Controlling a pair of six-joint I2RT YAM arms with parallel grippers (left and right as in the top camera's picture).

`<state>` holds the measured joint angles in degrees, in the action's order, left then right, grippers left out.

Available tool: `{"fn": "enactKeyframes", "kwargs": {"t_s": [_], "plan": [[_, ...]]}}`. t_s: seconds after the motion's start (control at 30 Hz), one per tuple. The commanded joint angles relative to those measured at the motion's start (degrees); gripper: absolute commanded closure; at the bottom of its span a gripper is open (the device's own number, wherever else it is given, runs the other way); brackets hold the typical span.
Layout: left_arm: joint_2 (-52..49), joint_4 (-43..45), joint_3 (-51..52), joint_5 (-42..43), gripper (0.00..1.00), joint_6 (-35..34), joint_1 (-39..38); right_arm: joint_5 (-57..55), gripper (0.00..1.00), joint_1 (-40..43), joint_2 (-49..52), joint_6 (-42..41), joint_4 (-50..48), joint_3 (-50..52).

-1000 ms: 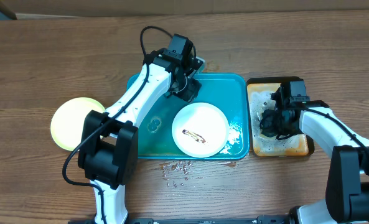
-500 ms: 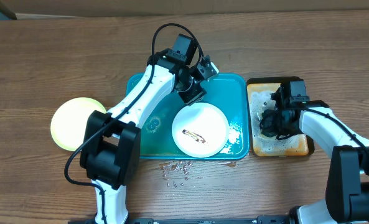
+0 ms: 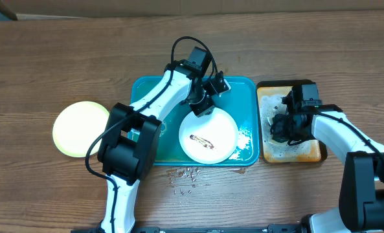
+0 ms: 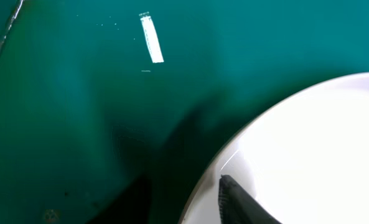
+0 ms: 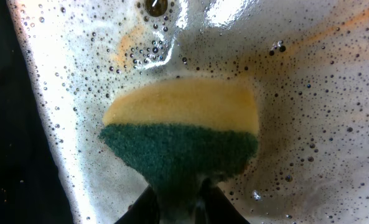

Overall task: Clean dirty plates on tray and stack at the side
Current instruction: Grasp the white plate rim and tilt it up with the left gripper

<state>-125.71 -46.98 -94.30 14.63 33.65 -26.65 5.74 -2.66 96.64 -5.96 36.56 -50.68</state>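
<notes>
A white plate [image 3: 208,134] with a brown smear lies in the teal tray [image 3: 154,139], right of middle. My left gripper [image 3: 203,107] is down at the plate's far rim. In the left wrist view its jaws straddle the rim of the plate [image 4: 315,155], one finger [image 4: 237,202] inside the plate and the other outside over the tray [image 4: 78,124], with a gap left. A pale yellow-green plate [image 3: 80,127] sits on the table left of the tray. My right gripper [image 5: 178,202] is shut on a yellow-and-green sponge [image 5: 181,134], its place in the overhead view being [image 3: 283,126].
The sponge is held over a smaller orange-brown tray [image 3: 308,152] full of soapy foam [image 5: 308,93], right of the teal tray. Water drops [image 3: 185,175] lie on the wooden table in front of the teal tray. Foam sits in the teal tray's near right corner [image 3: 245,145].
My left gripper has swung right from the tray's far edge and come down onto the white plate's far rim, its jaws narrowing. The right arm and sponge have not moved.
</notes>
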Motion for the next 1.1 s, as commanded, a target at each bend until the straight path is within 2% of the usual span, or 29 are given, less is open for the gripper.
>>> {"fn": "enactKeyframes", "kwargs": {"t_s": [0.0,0.07,0.37,0.53,0.67,0.77,0.83,0.97,1.07], "plan": [[-0.6,-0.3,-0.6,0.8,0.80,0.3,-0.4,-0.2,0.81,0.0,0.6,0.0,1.0,1.8],[-0.6,-0.9,-0.6,-0.8,0.87,-1.0,-0.3,-0.2,0.81,0.0,0.6,0.0,1.0,1.8],[-0.6,-5.4,-0.6,-7.3,0.96,-4.3,-0.2,-0.3,0.81,0.0,0.6,0.0,1.0,1.8],[-0.5,-8.5,-0.6,-8.0,0.96,-15.1,1.1,-0.3,0.81,0.0,0.6,0.0,1.0,1.8],[-0.5,-12.3,-0.8,-7.0,0.96,-28.0,3.7,-0.3,0.81,0.0,0.6,0.0,0.8,1.8],[-0.5,-16.9,-0.8,-3.0,0.96,-37.7,6.4,-1.4,0.87,0.0,0.6,-2.6,0.0,1.8],[-0.5,-19.3,-0.7,0.3,0.96,-41.1,8.1,-1.7,0.87,0.0,0.6,-5.1,-1.5,1.8],[-0.5,-23.5,-0.7,1.1,0.96,-51.5,11.0,2.8,0.87,0.0,0.6,-6.0,-4.3,1.8],[-0.5,-24.2,-0.7,1.9,0.96,-54.9,11.6,6.1,0.92,0.0,0.6,-6.0,-3.5,1.7]]}}
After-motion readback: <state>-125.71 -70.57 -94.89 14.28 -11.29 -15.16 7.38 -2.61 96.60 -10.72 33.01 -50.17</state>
